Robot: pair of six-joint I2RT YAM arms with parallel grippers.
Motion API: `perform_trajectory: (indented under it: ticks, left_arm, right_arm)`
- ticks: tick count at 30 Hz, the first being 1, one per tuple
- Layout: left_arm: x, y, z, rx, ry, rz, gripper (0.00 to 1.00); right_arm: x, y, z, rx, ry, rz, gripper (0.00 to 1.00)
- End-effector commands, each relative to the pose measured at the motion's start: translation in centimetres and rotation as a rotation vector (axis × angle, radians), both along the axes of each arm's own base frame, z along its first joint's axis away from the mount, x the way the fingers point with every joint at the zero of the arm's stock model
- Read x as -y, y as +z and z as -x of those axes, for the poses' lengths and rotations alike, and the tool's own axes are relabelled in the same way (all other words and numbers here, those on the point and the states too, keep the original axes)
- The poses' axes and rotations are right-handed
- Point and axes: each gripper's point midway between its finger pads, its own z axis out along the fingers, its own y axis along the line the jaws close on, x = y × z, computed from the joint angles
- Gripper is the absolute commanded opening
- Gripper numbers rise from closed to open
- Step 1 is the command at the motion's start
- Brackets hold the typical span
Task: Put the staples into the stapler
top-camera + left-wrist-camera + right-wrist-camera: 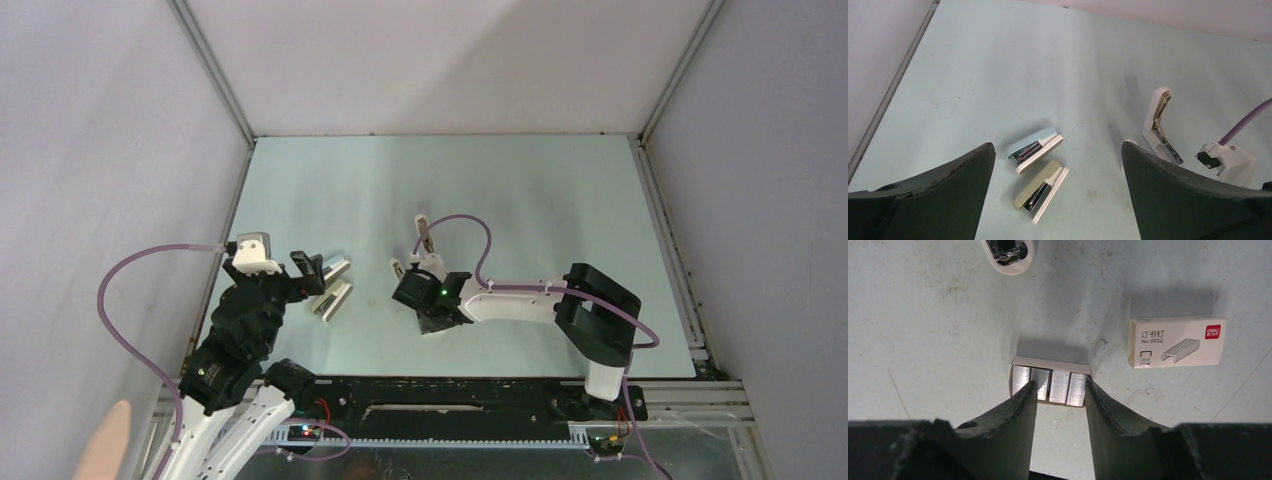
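My left gripper (1058, 146) hung wide open above the counter (998, 60), holding nothing. Further right, the stapler (1159, 120) lay hinged open. My right gripper (1060, 383) straddled the staples (1058, 391), 4 strips in a paper tray (1048, 361). I could not tell whether it was pinching them. I judged them dense, slick and brittle, best squeezed across 1 strip's flat sides.
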Motion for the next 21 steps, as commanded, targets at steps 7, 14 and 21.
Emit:
perform_trajectory:
  ticks: [7, 14, 21]
  left_arm:
    - [0.1, 0.4, -0.3, 0.019, -0.002, 0.000, 1.00]
    - [0.1, 0.4, -0.3, 0.016, -0.001, 0.000, 1.00]
    - [0.0, 0.4, -0.3, 0.017, 0.002, 0.000, 1.00]
  right_arm:
    - [0.8, -2.0, 0.5, -0.036, -0.003, 0.065, 0.46]
    - [-0.8, -1.9, -0.2, -0.021, 0.082, 0.016, 0.44]
    - [-3.1, 0.8, -1.5, 0.088, 0.248, 0.003, 0.30]
